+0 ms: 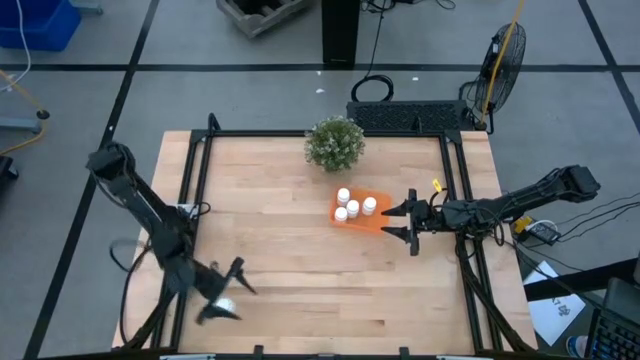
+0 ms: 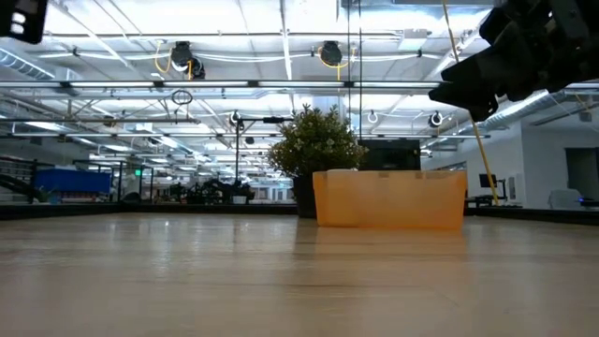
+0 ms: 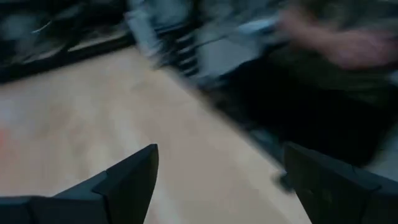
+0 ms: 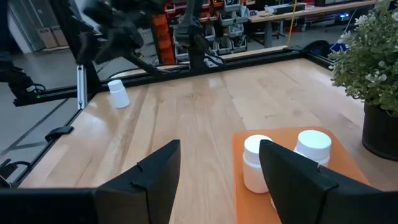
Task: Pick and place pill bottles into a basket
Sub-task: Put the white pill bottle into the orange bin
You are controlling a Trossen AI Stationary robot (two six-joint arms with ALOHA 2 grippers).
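at the table's near-left corner, about 7 o'clock from centre, a lone pill bottle (image 1: 224, 304) stands upright right under the left gripper (image 1: 222, 290), fingers spread wide, gripping nothing. four bottles (image 1: 353, 207) sit in the orange basket (image 1: 381, 222). right gripper (image 1: 402, 223) hovers at the basket's 3 o'clock edge, half-open, empty.

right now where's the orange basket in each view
high view: the orange basket sits right of centre, just below the potted plant.
low view: it stands at centre right, its wall facing the camera, plant behind it.
left wrist view: a blurred sliver at the left edge.
right wrist view: lower right, bottles standing in it, past the right arm's fingers.
shared landmark: the plant.
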